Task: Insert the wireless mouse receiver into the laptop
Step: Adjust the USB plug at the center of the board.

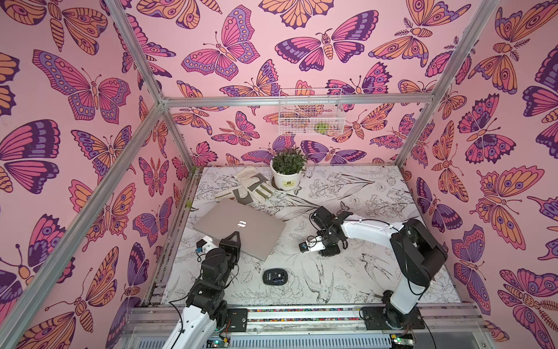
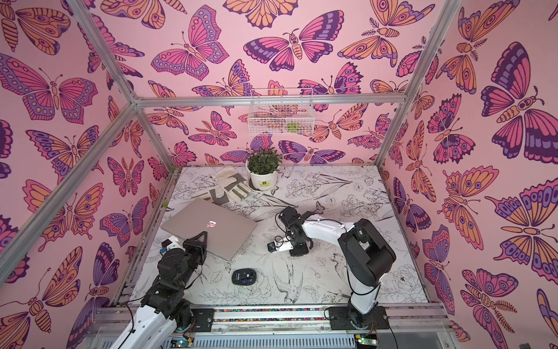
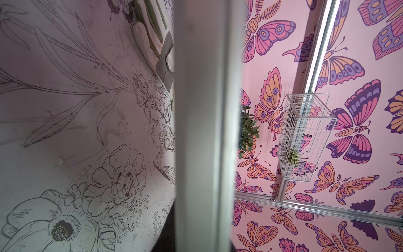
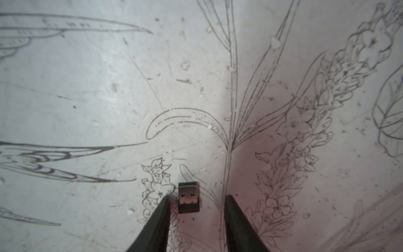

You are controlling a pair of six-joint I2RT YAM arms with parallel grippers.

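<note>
The wireless mouse receiver, a tiny black USB dongle, lies flat on the flower-printed table. My right gripper is open around it. One fingertip is almost touching its side and the other stands well apart. In both top views the right gripper points down at the table, to the right of the laptop, and hides the receiver. The closed silver laptop is held up at an angle on the left. My left gripper is shut on its near-left edge.
A black mouse lies bottom up near the front, between the two arms. At the back stand a white plant pot and work gloves. A wire basket hangs on the back wall. Butterfly-patterned walls enclose the table.
</note>
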